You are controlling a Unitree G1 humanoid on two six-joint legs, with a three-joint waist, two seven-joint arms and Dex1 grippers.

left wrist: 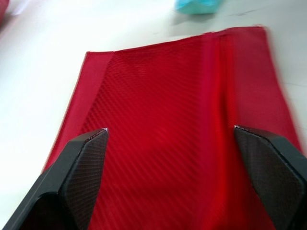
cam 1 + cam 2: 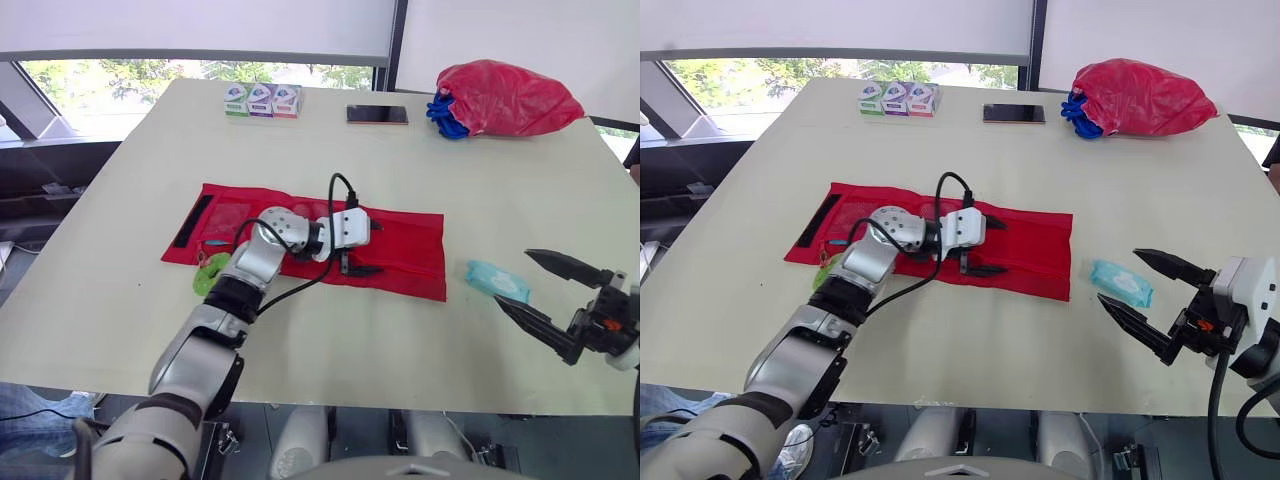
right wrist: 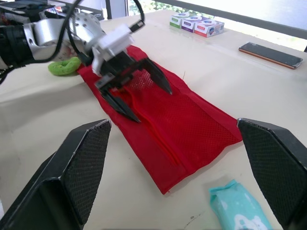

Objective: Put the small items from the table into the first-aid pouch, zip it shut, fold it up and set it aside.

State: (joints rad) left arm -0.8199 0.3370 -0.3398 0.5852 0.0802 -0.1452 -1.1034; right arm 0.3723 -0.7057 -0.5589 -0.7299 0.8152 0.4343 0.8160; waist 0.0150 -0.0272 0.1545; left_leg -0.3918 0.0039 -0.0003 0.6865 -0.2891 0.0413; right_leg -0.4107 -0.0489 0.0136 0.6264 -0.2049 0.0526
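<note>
The red first-aid pouch [image 2: 400, 255] lies unfolded and flat across the middle of the table. My left gripper [image 2: 362, 248] hovers open just over its mesh middle, with nothing between the fingers [image 1: 81, 167]. A teal pack of wipes [image 2: 497, 280] lies on the table just right of the pouch. My right gripper [image 2: 512, 277] stands open beside that pack, at the front right, holding nothing. A green item [image 2: 210, 272] rests at the pouch's front left edge, partly behind my left forearm.
Three small boxes [image 2: 262, 100] stand in a row at the far edge. To their right lie a phone [image 2: 377, 114] and a red bag [image 2: 505, 98] with something blue [image 2: 445, 115] at its mouth. The table's front edge runs close below my right gripper.
</note>
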